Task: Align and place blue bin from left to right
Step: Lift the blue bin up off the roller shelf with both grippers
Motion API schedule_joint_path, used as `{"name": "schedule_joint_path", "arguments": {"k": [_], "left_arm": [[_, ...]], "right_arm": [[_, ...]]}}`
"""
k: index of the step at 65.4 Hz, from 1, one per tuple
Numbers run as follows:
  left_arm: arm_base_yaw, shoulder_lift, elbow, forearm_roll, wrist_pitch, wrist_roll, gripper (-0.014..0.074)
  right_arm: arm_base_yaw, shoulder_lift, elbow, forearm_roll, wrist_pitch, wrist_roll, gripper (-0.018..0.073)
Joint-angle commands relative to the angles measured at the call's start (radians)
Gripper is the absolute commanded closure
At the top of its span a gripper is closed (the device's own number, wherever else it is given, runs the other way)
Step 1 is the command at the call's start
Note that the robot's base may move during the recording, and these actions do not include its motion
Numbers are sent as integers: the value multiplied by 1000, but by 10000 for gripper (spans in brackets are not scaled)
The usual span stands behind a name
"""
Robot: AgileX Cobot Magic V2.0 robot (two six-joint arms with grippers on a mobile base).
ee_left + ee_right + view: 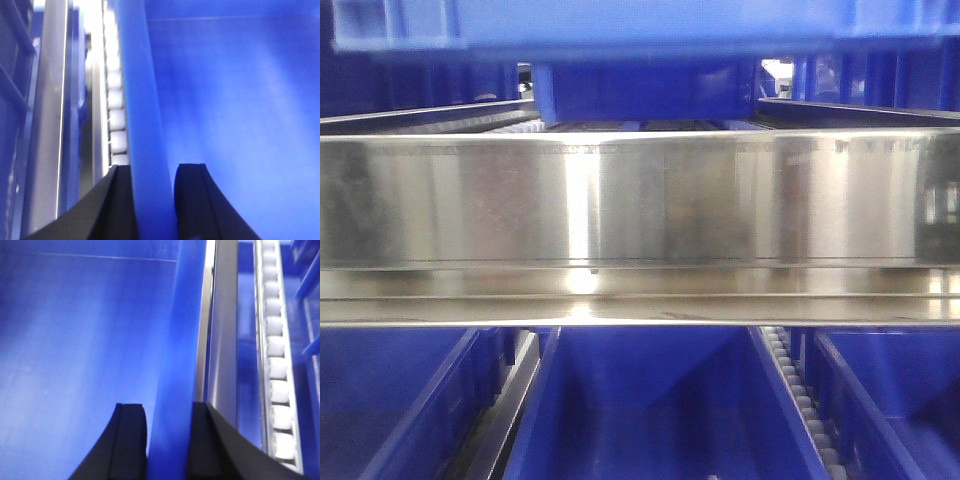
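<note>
The left gripper [152, 167] pinches the left wall of the large sky-blue plastic bin [230, 110], the right gripper [167, 405] its right wall; each wall runs straight ahead between the fingers.

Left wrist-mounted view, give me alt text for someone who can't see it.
The left gripper clamps the side wall of the blue bin, with one black finger inside the bin and one outside. To the left of the wall runs a track of white rollers, and beyond it a metal rail.
</note>
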Motion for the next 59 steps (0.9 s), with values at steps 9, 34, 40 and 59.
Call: {"name": "schedule_joint_path", "arguments": {"k": [9,34,40,59], "left_arm": [[-26,-84,-9,52,-52,6,605],[-28,-86,-9,59,-52,6,605],[-28,-86,-9,59,-52,6,605],[-28,-86,-9,61,-52,6,605]], "right_arm": [[-1,-77,-14,-39,-74,-31,629],[-1,-81,-14,-39,-74,-31,629],[-1,-81,-14,-39,-74,-31,629],[-1,-81,-14,-39,-74,-31,629]]}}
